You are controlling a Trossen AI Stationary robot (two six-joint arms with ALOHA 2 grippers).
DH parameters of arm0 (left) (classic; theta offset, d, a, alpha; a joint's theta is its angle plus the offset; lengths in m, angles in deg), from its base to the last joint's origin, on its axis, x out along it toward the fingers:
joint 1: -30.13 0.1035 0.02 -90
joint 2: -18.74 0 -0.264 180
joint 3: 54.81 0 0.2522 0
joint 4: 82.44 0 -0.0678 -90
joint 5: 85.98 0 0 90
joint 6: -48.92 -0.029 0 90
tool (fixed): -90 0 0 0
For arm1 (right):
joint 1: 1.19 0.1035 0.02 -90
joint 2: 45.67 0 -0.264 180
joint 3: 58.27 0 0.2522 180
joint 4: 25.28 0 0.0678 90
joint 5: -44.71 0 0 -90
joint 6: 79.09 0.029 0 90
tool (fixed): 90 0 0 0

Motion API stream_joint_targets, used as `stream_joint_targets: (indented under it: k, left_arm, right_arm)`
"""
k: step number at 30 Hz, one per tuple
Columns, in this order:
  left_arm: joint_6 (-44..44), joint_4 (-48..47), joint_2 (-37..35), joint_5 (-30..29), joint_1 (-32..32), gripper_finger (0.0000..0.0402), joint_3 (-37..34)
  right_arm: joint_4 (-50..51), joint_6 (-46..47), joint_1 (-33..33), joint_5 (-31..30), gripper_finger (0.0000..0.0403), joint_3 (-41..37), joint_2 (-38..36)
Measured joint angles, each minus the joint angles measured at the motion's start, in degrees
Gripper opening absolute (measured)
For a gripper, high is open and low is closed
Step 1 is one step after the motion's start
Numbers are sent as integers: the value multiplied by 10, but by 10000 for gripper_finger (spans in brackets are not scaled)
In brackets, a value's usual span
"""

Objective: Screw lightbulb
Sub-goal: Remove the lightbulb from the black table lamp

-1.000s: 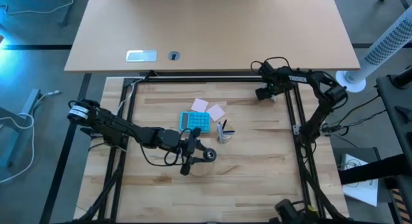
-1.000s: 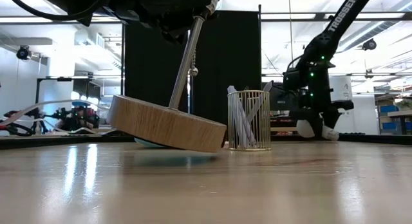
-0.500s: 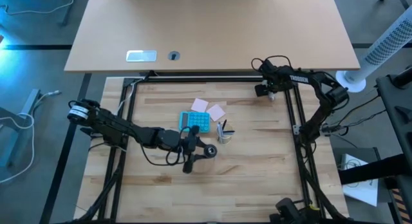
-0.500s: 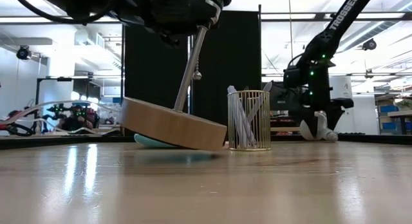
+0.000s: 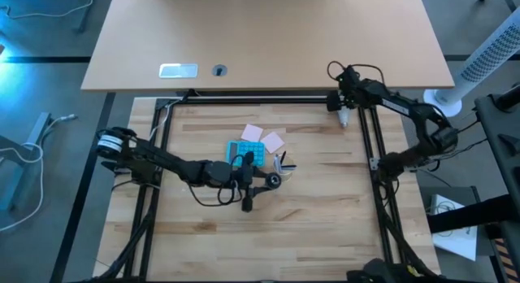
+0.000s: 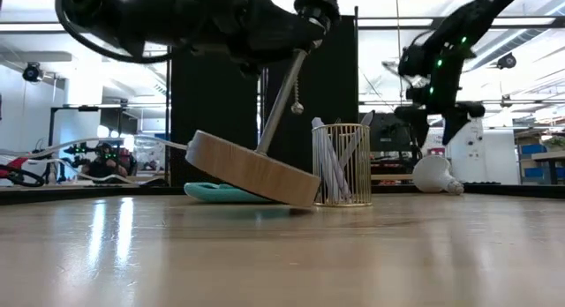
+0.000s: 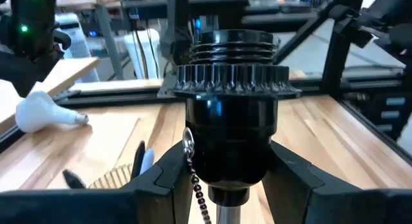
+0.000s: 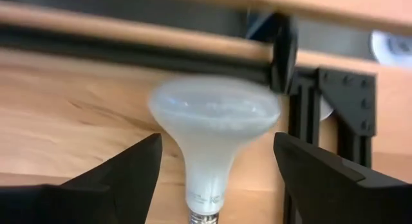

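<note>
The white lightbulb (image 6: 435, 174) lies on its side on the table at the far right, near the black frame rail. My right gripper (image 6: 439, 95) hovers above it, open; in the right wrist view its fingers (image 8: 129, 176) stand on either side of the lightbulb (image 8: 215, 111) without touching it. Near the table's middle, my left gripper (image 5: 260, 180) is shut on the black socket (image 7: 232, 89) of a lamp. The lamp has a metal rod and a round wooden base (image 6: 247, 166). It is tilted. My left gripper pinches the socket's lower body (image 7: 225, 163) between its two fingers, one on each side, coming level from the table's left. The lamp leans in the hold. The base's right-hand lower edge (image 6: 305, 201) rests on the table and the rest of the base is raised.
A blue calculator (image 5: 246, 153) lies just behind the lamp base. A gold wire pen cup (image 6: 341, 164) stands right beside the base's lowered edge. Pink sticky notes (image 5: 264, 137) lie farther back. Black frame rails (image 5: 370, 145) border the work area.
My right gripper has opened, let go of the lightbulb and risen; the lightbulb now lies on the table. My left gripper has moved toward the table's right and far edges with the socket. The lamp has tipped further and its base has slid closer to the pen cup.
</note>
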Motion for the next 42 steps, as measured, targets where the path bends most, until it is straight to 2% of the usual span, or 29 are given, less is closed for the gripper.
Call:
stream_joint_targets:
  k: [4, 10, 15, 22, 27, 32, 36, 42]
  left_arm:
    - [0, 42, 23, -22, 3, 138, 0]
    - [0, 54, 12, -52, 3, 138, 0]
    - [11, 73, 9, -105, 2, 138, -1]
    - [20, 216, 89, -126, 0, 138, -7]
    - [23, 266, 131, -130, -1, 138, -7]
    - [5, 228, 120, -130, -1, 147, -7]
    - [-1, 129, 81, -128, -2, 165, -5]
    - [-5, -28, 14, -128, -2, 155, -6]
  right_arm:
    - [-10, -26, 4, 0, 283, 0, -57]
    - [-13, -75, 20, 12, 279, 0, -143]
    - [-10, -75, 33, 31, 281, 0, -194]
    - [-8, -72, 62, 33, 279, 0, -207]
    - [-8, -72, 83, 34, 285, 0, -197]
    - [-8, -73, 100, 34, 285, 0, -191]
    - [-9, -81, 105, 33, 286, 0, -191]
    - [-9, -81, 105, 32, 298, 0, -191]
